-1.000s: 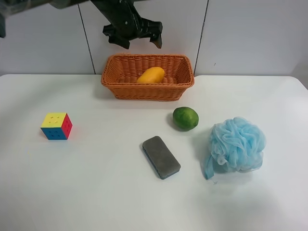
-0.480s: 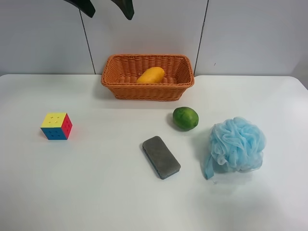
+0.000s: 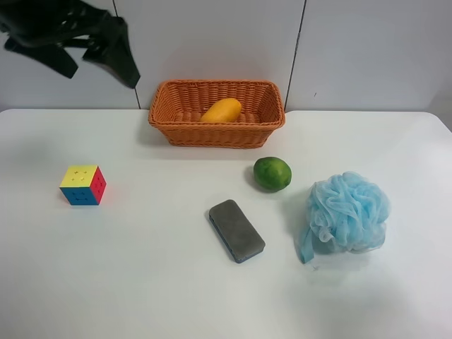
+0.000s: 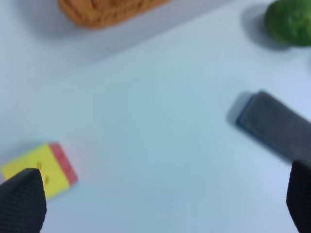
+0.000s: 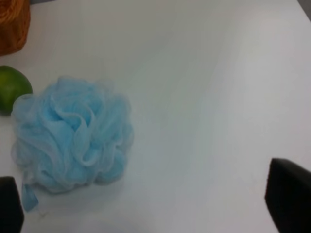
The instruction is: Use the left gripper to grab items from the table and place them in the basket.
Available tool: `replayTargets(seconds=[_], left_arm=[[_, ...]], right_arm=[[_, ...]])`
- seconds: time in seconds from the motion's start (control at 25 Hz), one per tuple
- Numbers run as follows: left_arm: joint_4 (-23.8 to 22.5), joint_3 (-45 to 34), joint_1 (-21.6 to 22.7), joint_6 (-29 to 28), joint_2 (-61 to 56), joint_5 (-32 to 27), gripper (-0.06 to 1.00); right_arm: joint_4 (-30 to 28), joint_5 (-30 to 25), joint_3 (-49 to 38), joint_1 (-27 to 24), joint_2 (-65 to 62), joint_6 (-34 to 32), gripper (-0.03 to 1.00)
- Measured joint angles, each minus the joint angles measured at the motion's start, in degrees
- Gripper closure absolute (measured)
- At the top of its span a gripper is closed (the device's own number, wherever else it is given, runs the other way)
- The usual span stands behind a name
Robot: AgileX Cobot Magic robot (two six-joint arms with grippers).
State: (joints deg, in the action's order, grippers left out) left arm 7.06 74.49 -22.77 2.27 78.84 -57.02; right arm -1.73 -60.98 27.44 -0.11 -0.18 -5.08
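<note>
- Your left gripper (image 3: 78, 46) hangs in the air beside the basket (image 3: 216, 131), prongs spread wide and holding nothing.
- The mango (image 3: 221, 110) lies inside the basket.
- The lime (image 3: 272, 173) sits just in front of the basket; sponge (image 3: 236, 230), pouf (image 3: 346, 214) and cube (image 3: 83, 185) lie farther out.
- Your right gripper (image 5: 146, 204) has its fingers parted, touching nothing.

Woven wicker basket (image 3: 216, 113); smooth, matt white table (image 3: 141, 268).

Left wrist view blurred, sponge (image 4: 277, 127) and puzzle cube (image 4: 40, 169) partly jaw-hidden, basket (image 4: 109, 10) apparently cropped
</note>
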Motion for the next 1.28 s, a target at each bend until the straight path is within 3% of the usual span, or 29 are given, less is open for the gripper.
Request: replayTargets(seconds=[0.28, 0.56, 1.04, 1.28], left_arm=[[-0.4, -22.5, 0.0, -0.5, -24.9, 2.6, -0.05], [-3.8, -34.9, 0.3, -1.5, -44.8, 2.6, -0.05], [-4.3, -43.9, 18.9, 0.9, -65.5, -2.1, -0.05], [-4.2, -44.2, 23.5, 2.1, -73.2, -4.6, -0.05]], right_arm=[[0.0, 0.0, 0.0, 0.0, 0.0, 0.0, -0.02], [0.0, 0.0, 0.0, 0.0, 0.0, 0.0, -0.02], [0.0, 0.0, 0.0, 0.0, 0.0, 0.0, -0.02], [0.0, 0.0, 0.0, 0.0, 0.0, 0.0, -0.02]])
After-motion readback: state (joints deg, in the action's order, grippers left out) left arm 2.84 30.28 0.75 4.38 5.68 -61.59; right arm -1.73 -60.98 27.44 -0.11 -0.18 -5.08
